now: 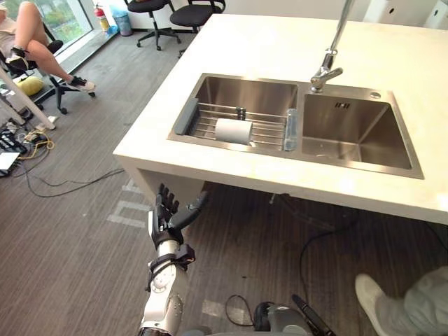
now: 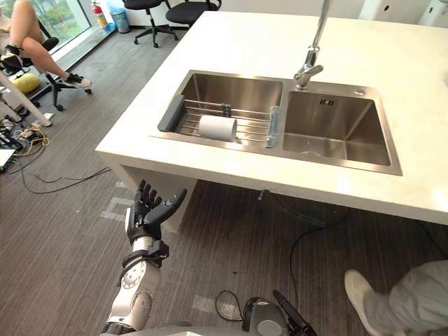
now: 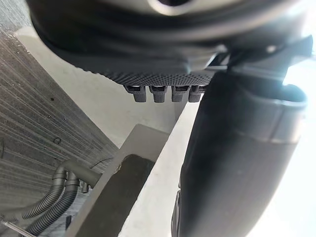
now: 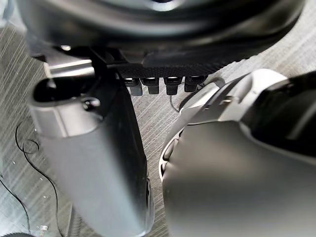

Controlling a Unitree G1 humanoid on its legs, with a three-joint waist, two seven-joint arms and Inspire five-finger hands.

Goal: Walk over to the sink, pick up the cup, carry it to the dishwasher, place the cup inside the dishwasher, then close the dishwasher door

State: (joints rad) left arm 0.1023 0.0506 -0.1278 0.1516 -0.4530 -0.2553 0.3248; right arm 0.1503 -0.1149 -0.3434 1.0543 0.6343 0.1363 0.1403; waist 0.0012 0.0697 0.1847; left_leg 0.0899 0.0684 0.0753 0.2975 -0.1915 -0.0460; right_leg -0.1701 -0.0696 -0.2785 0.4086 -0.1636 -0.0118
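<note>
Upper centre of frame: white cup point(image 1: 233, 131) on its side, on wire rack point(image 1: 269, 124) in left basin of sink point(image 1: 350, 126). Lower left: left hand point(image 1: 166, 213), fingers straight and spread, empty, below counter point(image 1: 280, 42) edge. Right hand point(image 4: 163, 29) fingers straight too, empty.

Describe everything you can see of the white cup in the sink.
The cup is plain white, a smooth cylinder with no handle showing. It lies on its side on the wire rack that spans the left basin of the steel sink. Only the rack's bars touch it. Which end is the open one cannot be told. The left hand is well short of it, below the counter edge, fingers straight.
</note>
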